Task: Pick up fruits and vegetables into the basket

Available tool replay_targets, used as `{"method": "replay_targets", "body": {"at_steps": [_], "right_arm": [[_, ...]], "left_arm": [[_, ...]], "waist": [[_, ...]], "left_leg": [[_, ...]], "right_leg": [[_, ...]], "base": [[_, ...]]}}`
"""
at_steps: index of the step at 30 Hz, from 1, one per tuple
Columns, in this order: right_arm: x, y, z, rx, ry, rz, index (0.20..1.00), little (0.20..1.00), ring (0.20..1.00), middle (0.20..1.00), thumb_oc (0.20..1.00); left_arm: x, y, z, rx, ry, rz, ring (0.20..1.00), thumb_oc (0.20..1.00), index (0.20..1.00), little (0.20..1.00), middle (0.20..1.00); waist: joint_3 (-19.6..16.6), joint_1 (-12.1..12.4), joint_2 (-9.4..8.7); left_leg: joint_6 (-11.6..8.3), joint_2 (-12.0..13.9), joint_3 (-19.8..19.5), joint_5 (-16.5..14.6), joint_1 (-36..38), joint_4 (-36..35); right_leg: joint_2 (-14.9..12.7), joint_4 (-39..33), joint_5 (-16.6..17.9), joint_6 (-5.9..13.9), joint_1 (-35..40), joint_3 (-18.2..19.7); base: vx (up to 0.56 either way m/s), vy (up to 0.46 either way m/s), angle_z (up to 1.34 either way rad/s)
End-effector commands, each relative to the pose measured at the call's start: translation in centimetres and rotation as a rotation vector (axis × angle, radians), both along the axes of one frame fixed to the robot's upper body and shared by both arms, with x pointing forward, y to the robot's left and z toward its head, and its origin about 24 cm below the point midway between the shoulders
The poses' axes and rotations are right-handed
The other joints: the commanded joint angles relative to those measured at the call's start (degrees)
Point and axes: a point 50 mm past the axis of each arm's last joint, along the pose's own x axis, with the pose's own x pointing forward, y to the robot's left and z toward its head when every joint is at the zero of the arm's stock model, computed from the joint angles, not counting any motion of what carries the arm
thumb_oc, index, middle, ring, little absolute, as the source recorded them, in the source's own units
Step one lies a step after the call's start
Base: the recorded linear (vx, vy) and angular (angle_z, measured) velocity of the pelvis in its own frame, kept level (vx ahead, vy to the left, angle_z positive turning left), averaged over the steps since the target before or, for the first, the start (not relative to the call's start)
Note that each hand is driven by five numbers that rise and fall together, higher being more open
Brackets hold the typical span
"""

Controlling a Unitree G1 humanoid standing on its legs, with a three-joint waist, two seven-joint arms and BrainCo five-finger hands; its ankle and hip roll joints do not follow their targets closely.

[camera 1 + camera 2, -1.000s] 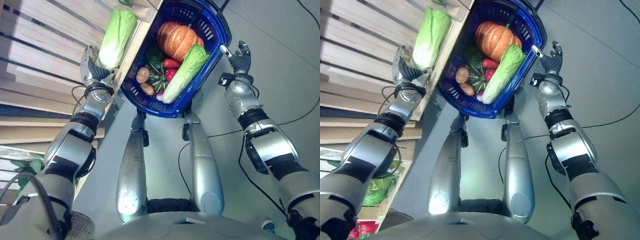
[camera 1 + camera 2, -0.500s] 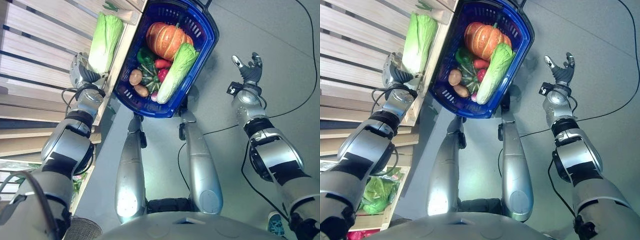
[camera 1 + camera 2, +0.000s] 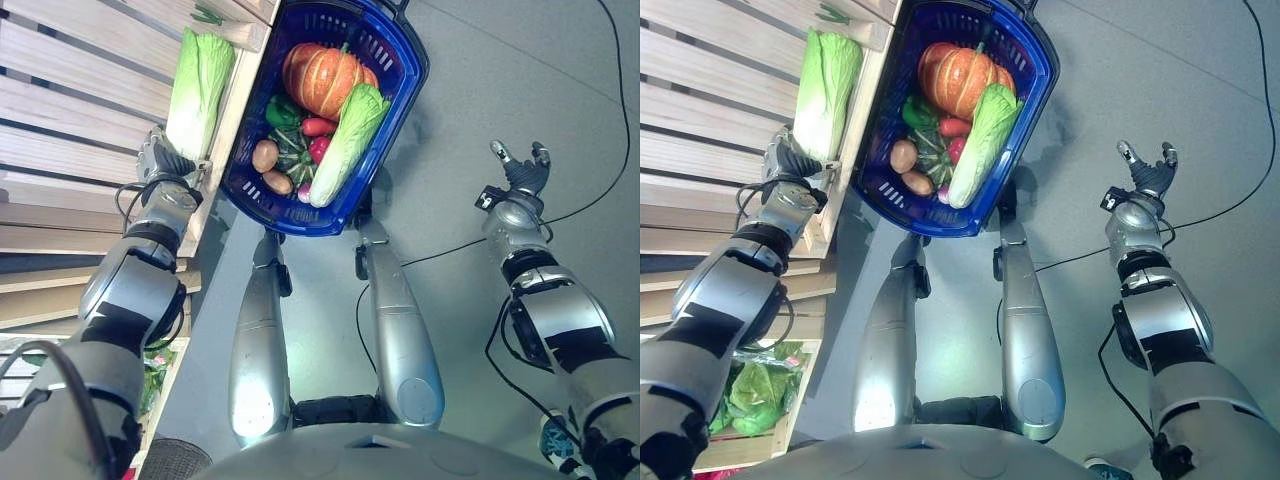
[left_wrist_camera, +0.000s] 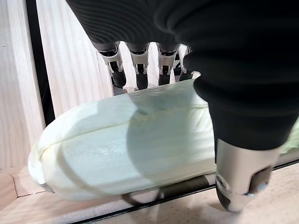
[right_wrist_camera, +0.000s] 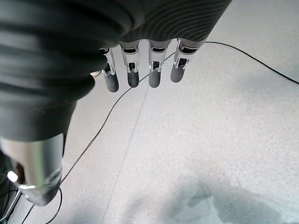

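Observation:
A blue basket (image 3: 418, 62) stands on the floor and holds an orange pumpkin (image 3: 320, 78), a napa cabbage (image 3: 346, 132), two potatoes (image 3: 265, 156) and red and green peppers. Another napa cabbage (image 3: 198, 85) lies on the wooden shelf (image 3: 80, 105) to the basket's left. My left hand (image 3: 166, 166) is at this cabbage's base. In the left wrist view its fingers (image 4: 140, 65) reach straight past the cabbage (image 4: 131, 144) and the thumb (image 4: 238, 179) stands on the near side. My right hand (image 3: 521, 176) hangs open over bare floor to the right of the basket, with nothing between its fingers (image 5: 155, 70).
The slatted wooden shelf runs along the left side, its edge touching the basket's left wall. A crate of leafy greens (image 3: 755, 392) stands lower down at the left. Grey floor lies to the right of the basket.
My right hand has moved away from the basket's right rim, out to the right over the floor. The left hand stays at the shelf cabbage. The camera has shifted a little.

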Motion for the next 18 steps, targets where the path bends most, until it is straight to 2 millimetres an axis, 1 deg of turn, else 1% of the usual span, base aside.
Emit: {"method": "replay_targets", "body": {"at_steps": [1,9,10,11,12,13,14,15,18], "right_arm": [[-0.8,-1.4,-0.1,-0.014,-0.017,-0.043,1.000,1.000,1.000,1.000,1.000],[0.0,-0.4,0.9,-0.017,-0.059,-0.016,1.000,1.000,1.000,1.000,1.000],[0.1,-0.2,1.1,-0.017,-0.065,-0.012,1.000,1.000,1.000,1.000,1.000],[0.2,0.0,1.2,-0.016,-0.071,-0.008,1.000,1.000,1.000,1.000,1.000],[0.2,0.1,1.2,-0.015,-0.073,-0.007,1.000,1.000,1.000,1.000,1.000],[0.3,0.1,1.3,-0.015,-0.075,-0.005,1.000,1.000,1.000,1.000,1.000],[0.3,0.1,1.3,-0.015,-0.075,-0.005,1.000,1.000,1.000,1.000,1.000],[0.4,0.4,1.3,-0.009,-0.080,0.004,1.000,1.000,1.000,1.000,1.000],[0.4,0.6,1.2,-0.005,-0.083,0.006,1.000,1.000,1.000,1.000,1.000]], "left_arm": [[-1.0,2.1,-0.7,-0.051,0.086,0.089,1.000,1.000,1.000,1.000,1.000],[-0.8,2.2,-0.4,-0.066,0.110,0.083,1.000,1.000,1.000,1.000,1.000],[-0.8,2.1,-0.4,-0.071,0.113,0.078,0.931,0.931,0.931,0.931,0.931],[-0.7,2.0,-0.3,-0.075,0.120,0.071,0.639,0.639,0.639,0.639,0.639],[-0.7,2.0,-0.3,-0.076,0.121,0.069,0.567,0.567,0.567,0.567,0.567],[-0.6,2.0,-0.3,-0.078,0.122,0.065,0.536,0.536,0.536,0.536,0.536],[-0.6,2.0,-0.3,-0.078,0.122,0.065,0.536,0.536,0.536,0.536,0.536],[-0.6,1.9,-0.3,-0.084,0.125,0.043,0.200,0.200,0.200,0.200,0.200],[-0.5,1.6,-0.3,-0.088,0.124,0.029,0.200,0.200,0.200,0.200,0.200]], "waist": [[-2.3,0.3,-1.24],[-2.3,0.2,-1.45],[-2.3,0.2,-1.47],[-2.3,0.1,-1.51],[-2.3,0.1,-1.54],[-2.3,0.1,-1.56],[-2.3,0.1,-1.56],[-2.3,0.1,-1.64],[-2.3,0.1,-1.70]], "left_leg": [[1.28,-2.7,1.8,-3.9,-2.8,3.5],[1.09,-2.7,1.8,-3.9,-3.1,3.3],[1.07,-2.6,1.8,-3.9,-3.1,3.2],[1.01,-2.6,1.9,-3.9,-3.2,3.2],[0.98,-2.6,1.9,-3.9,-3.2,3.2],[0.96,-2.6,1.9,-3.9,-3.2,3.2],[0.96,-2.6,1.9,-3.9,-3.2,3.2],[0.87,-2.6,1.9,-3.9,-3.1,2.9],[0.83,-2.5,2.0,-3.9,-3.2,2.9]], "right_leg": [[2.6,-0.1,-2.9,1.77,1.5,-3.8],[2.5,-0.7,-2.8,1.86,1.3,-3.7],[2.5,-0.8,-2.8,1.88,1.3,-3.8],[2.5,-0.8,-2.8,1.91,1.2,-3.7],[2.5,-0.8,-2.7,1.92,1.1,-3.7],[2.5,-0.9,-2.7,1.93,1.1,-3.7],[2.5,-0.9,-2.7,1.93,1.1,-3.7],[2.5,-1.3,-2.6,1.96,1.3,-3.7],[2.4,-1.4,-2.5,2.00,1.2,-3.7]], "base": [[0.00,0.000,0.00],[0.00,0.000,0.00],[0.00,0.000,0.00],[0.00,0.001,-0.03],[0.00,0.000,0.00],[0.00,0.000,0.00],[0.00,0.000,0.00],[0.00,0.000,0.00],[0.00,0.000,0.00]]}}
